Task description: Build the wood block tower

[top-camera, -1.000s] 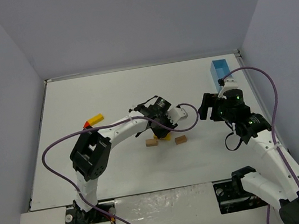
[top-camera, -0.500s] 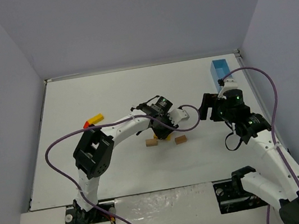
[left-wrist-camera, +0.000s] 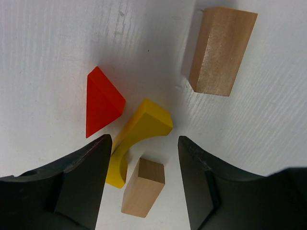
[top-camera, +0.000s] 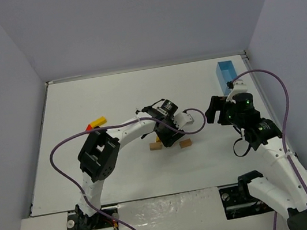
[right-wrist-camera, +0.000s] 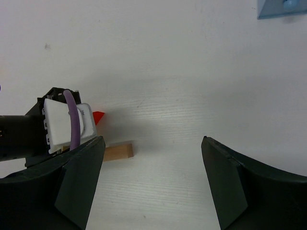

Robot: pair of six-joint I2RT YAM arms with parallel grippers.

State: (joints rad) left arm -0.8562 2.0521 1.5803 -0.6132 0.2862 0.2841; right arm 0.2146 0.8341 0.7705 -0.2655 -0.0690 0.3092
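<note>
The wood block tower's pieces lie side by side on the white table. In the left wrist view I see a red wedge (left-wrist-camera: 100,103), a yellow arch piece (left-wrist-camera: 144,127), a long tan block (left-wrist-camera: 221,50) and a small tan block (left-wrist-camera: 143,188). My left gripper (left-wrist-camera: 144,140) is open astride the small tan block, with a gap on each side. From above, the left gripper (top-camera: 168,133) covers the cluster, with tan blocks (top-camera: 155,146) (top-camera: 185,143) on either side. My right gripper (right-wrist-camera: 152,141) hangs open and empty to the right, facing a tan block (right-wrist-camera: 118,152).
A yellow bar (top-camera: 99,121) and a red piece (top-camera: 90,127) lie at the left of the table. A light-blue box (top-camera: 226,73) stands at the far right edge. Purple cables loop off both arms. Grey walls close in three sides of the table.
The left gripper's jaws have parted, letting go of the small tan block, which now stands free between them. The right arm has shifted slightly to the right.
</note>
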